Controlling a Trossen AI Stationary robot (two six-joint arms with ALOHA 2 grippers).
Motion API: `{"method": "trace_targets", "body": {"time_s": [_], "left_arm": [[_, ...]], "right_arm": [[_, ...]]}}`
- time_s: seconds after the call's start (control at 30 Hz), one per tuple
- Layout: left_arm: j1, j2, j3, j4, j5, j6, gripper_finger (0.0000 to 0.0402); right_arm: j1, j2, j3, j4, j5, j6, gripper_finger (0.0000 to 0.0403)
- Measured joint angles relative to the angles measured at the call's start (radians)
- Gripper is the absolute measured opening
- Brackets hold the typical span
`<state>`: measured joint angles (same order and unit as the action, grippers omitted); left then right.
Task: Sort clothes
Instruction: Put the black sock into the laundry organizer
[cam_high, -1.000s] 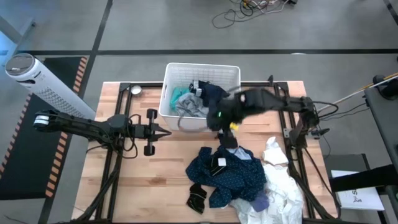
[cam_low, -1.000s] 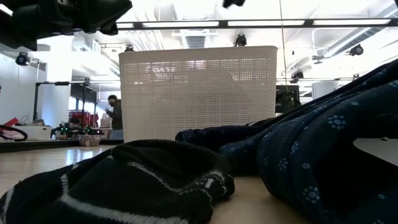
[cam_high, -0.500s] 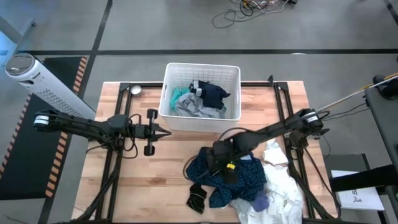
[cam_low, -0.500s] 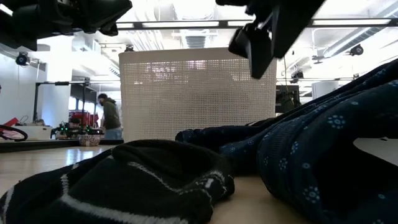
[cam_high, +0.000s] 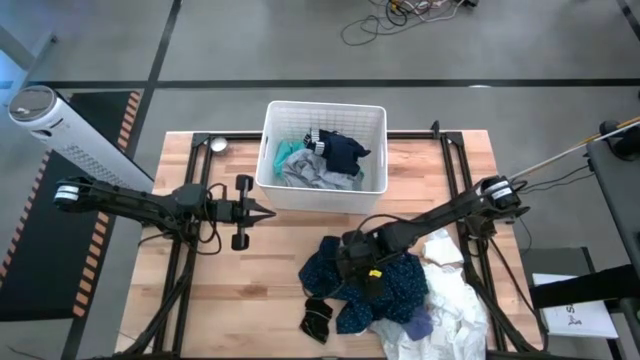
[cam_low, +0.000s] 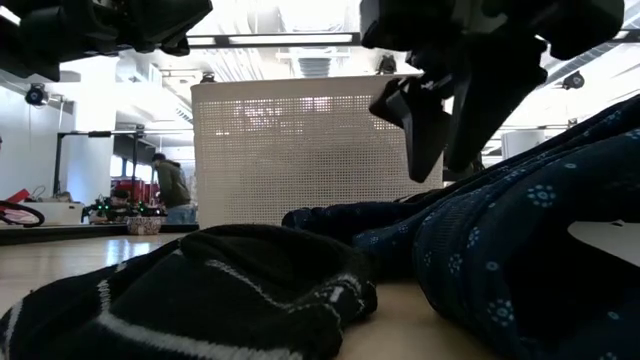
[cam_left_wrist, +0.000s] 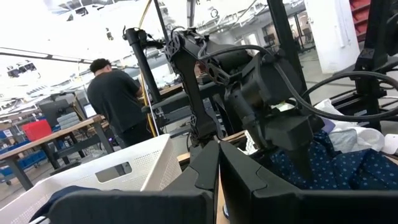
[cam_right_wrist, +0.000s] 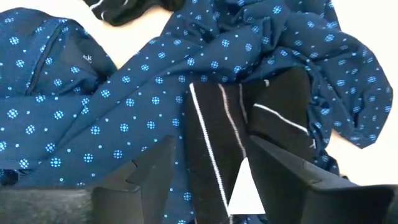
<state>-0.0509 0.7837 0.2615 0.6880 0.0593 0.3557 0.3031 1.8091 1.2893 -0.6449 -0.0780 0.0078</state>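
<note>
Left gripper (cam_high: 268, 211) unchanged since half a second ago: parked over the left part of the surface (cam_high: 270, 262), just in front of the white basket (cam_high: 276, 188), jaws pressed together on nothing.

Basket contents same as before: teal garment (cam_high: 279, 152), grey garment (cam_high: 310, 172), navy piece with white print (cam_high: 340, 150), all heaped inside.

Right gripper (cam_high: 366, 278) lower and slightly further onto the pile than half a second ago; now directly above the dark blue dotted garment (cam_high: 392, 285), jaws about half open, holding nothing. Black fabric with thin white stripes (cam_right_wrist: 214, 140) between the fingers in the right wrist view; contact not determinable.

Dotted garment rumpled, spread at centre front. Small black striped piece (cam_high: 318, 319) at its left front edge. Purple piece (cam_high: 419, 325) and large white pieces (cam_high: 451, 300) bunched to the right, touching the dotted garment.
</note>
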Motion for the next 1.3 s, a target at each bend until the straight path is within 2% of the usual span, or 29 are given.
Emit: {"method": "trace_targets", "body": {"time_s": [0.53,0.63,0.8,0.87,1.0,1.3], "left_arm": [[0.0,0.0,0.0,-0.002,0.0,0.0,0.0],[0.0,0.0,0.0,-0.001,0.0,0.0,0.0],[0.0,0.0,0.0,-0.001,0.0,0.001,0.0],[0.0,0.0,0.0,0.0,0.0,0.001,0.0],[0.0,0.0,0.0,-0.001,0.0,0.001,0.0],[0.0,0.0,0.0,-0.003,0.0,0.002,0.0]], "right_arm": [[-0.004,0.009,-0.08,0.052,0.001,-0.016,0.0152],[-0.007,0.009,-0.077,0.051,0.008,-0.008,0.0124],[-0.007,0.009,-0.059,0.049,0.03,-0.035,0.0031],[-0.007,0.009,-0.047,0.048,0.03,-0.046,0.001],[-0.007,0.009,-0.001,0.04,0.028,-0.035,0.0018],[-0.002,0.009,0.163,-0.077,0.027,-0.062,0.0004]]}}
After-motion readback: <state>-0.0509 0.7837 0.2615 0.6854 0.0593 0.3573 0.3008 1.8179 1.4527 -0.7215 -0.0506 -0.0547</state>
